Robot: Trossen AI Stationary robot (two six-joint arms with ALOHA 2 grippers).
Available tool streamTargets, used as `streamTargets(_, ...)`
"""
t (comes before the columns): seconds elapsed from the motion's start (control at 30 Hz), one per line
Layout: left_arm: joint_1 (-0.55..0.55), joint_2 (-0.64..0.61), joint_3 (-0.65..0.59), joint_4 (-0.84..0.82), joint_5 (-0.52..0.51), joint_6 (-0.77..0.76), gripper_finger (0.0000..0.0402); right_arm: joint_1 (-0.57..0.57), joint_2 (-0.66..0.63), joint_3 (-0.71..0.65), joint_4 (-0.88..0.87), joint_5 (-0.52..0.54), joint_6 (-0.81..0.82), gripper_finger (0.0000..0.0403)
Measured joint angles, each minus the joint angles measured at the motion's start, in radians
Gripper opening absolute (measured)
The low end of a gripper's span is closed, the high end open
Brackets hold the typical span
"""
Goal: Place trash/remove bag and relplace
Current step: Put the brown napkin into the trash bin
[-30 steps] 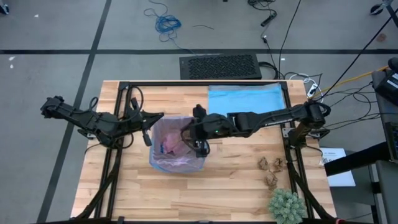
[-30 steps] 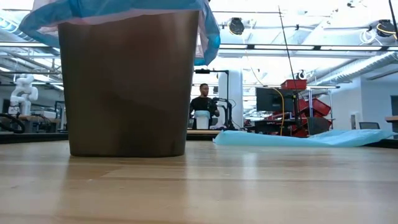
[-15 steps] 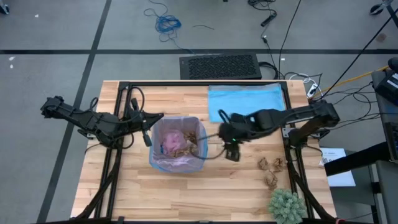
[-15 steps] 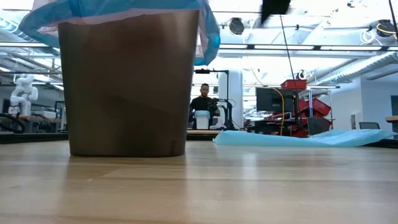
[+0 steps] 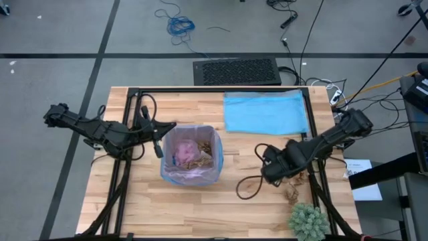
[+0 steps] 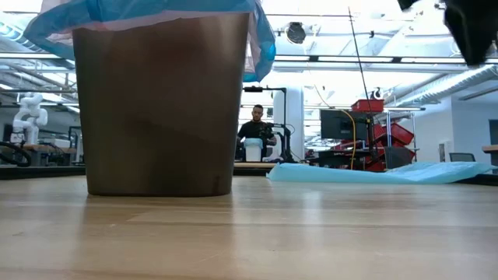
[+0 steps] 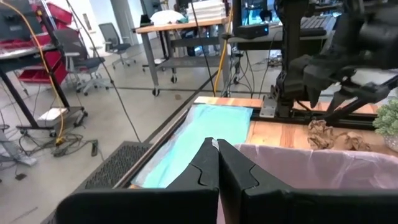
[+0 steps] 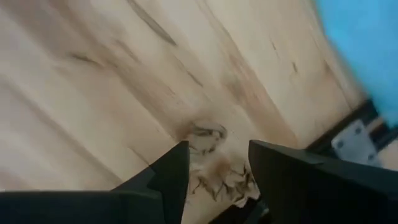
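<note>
The left gripper (image 5: 159,139) waits at the bin's 9 o'clock side, just beside its rim; in the left wrist view its fingers (image 7: 205,168) are pressed together with nothing between them. The bin (image 5: 190,155) stands left of the table's middle, lined with the lavender-pink bag (image 5: 173,175), whose edge folds over the rim. Brown and white trash (image 5: 197,159) lies inside it. From the bin toward 3 o'clock runs a bare stretch of table (image 5: 234,207), crossed only by a dark cable loop (image 5: 246,186). At the table's 1 o'clock area a light blue plastic bag (image 5: 265,112) lies flat, reaching the far frame rail. The right gripper (image 5: 273,170) hangs over the boards at 4 o'clock from the bin, its fingers (image 8: 163,171) spread apart and empty. Just beyond it, brown paper wads (image 5: 292,193) lie near the right rail, one showing between the fingers in the right wrist view. A green spiky plant (image 5: 307,221) sits at the 5 o'clock corner.
</note>
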Motion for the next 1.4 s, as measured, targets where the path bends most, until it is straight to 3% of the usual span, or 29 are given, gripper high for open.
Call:
streamTargets(0.37,0.0,0.018,0.0,-0.04,0.007,-0.054,0.0,0.029,-0.133,-0.474,0.453,-0.04,0.241,0.0244)
streamTargets(0.67,0.0,0.074,0.0,-0.037,0.01,-0.08,0.0,0.079,-0.132,-0.565,0.528,-0.105,0.34,0.0271)
streamTargets(0.8,0.0,0.102,0.0,-0.036,0.001,-0.081,0.0,0.105,-0.132,-0.576,0.607,-0.112,0.379,0.0227)
streamTargets(1.03,0.0,0.132,0.0,-0.032,-0.045,-0.082,0.0,0.118,-0.129,-0.579,0.638,-0.04,0.379,0.0021)
streamTargets(1.23,0.0,0.117,0.0,-0.023,-0.054,-0.081,0.0,0.084,-0.129,-0.538,0.69,0.009,0.294,0.0003)
streamTargets(1.4,0.0,0.101,0.0,-0.006,-0.054,-0.08,0.0,0.054,-0.13,-0.376,0.655,0.121,0.158,0.0001)
